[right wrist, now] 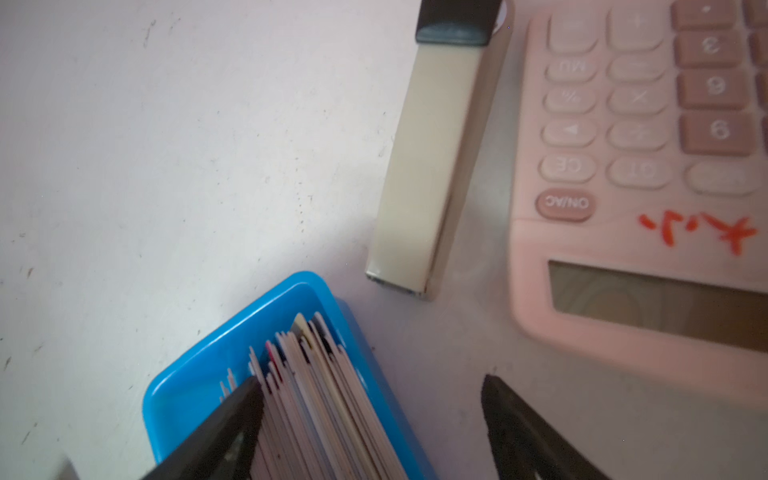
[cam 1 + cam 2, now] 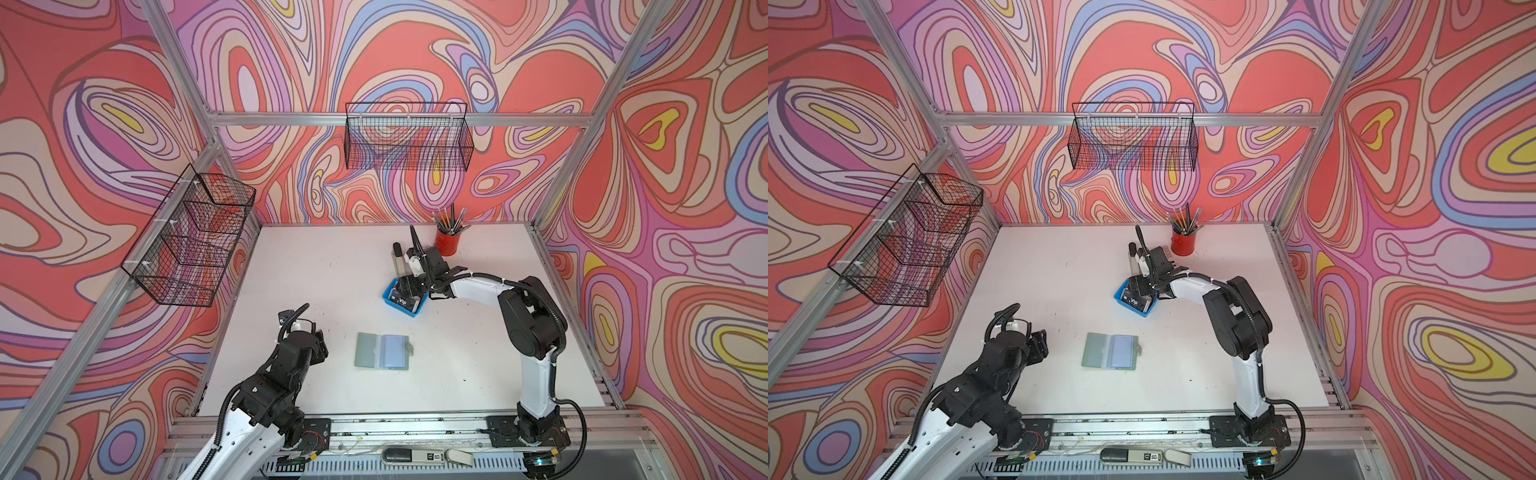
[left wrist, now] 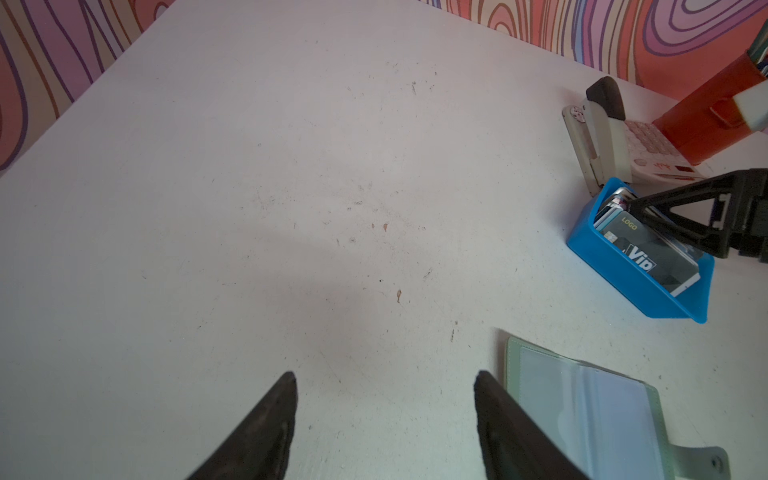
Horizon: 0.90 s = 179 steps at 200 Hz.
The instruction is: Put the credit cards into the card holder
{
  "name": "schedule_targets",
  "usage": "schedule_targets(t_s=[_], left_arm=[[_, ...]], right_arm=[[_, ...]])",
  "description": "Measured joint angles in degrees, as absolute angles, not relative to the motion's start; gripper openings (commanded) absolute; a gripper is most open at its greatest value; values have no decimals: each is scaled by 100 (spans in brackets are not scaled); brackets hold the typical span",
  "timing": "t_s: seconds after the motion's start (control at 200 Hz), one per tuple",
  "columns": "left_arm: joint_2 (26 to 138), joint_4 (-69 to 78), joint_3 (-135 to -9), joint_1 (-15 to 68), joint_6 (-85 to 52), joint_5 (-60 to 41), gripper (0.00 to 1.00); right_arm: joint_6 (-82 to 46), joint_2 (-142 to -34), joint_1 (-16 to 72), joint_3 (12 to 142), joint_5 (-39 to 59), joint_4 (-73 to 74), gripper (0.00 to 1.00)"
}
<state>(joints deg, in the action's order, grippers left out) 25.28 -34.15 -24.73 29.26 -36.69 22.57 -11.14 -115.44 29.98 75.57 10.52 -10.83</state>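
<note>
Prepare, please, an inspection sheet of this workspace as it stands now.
Surface: white table, scuffed and speckled.
Job's things: credit cards stand tilted in the blue tray; card holder lies open and flat, sleeves up.
Clutter: stapler and calculator beside the tray; red cup of pens behind.
Grippers: left gripper open, holding nothing, beside the card holder; right gripper open, one of its jaws against the cards, the other outside the tray.
Cables: black conduits along both arms, away from the cards.
Surroundings: wire baskets on patterned walls.
</note>
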Motion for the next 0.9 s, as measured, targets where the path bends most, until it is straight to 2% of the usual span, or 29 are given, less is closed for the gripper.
schedule_targets(t_s=[0.235, 0.461, 0.521, 0.616, 0.696, 0.896], left_arm=[[2539, -3417, -2473, 2926, -3669, 2257, 69], [2539, -3417, -2473, 2926, -3669, 2255, 69], [2539, -3415, -2473, 2926, -3667, 2257, 69], [2539, -3415, -2473, 2926, -3667, 2257, 69], [2539, -3415, -2473, 2926, -3669, 2257, 69], [2536, -3417, -2473, 2926, -3669, 2257, 69]], right_arm=[[-1737, -10866, 2998, 6598, 1081, -875, 73], [-2471, -9922, 2998, 5310, 1151, -543, 73], [-2585, -9682, 2998, 5083, 1162, -569, 77], [-2615, -9332, 2998, 4939, 1127, -655, 91], [-2486, -9089, 2998, 4974, 1044, -696, 98], [-1894, -9428, 3009, 5489, 1052, -794, 98]])
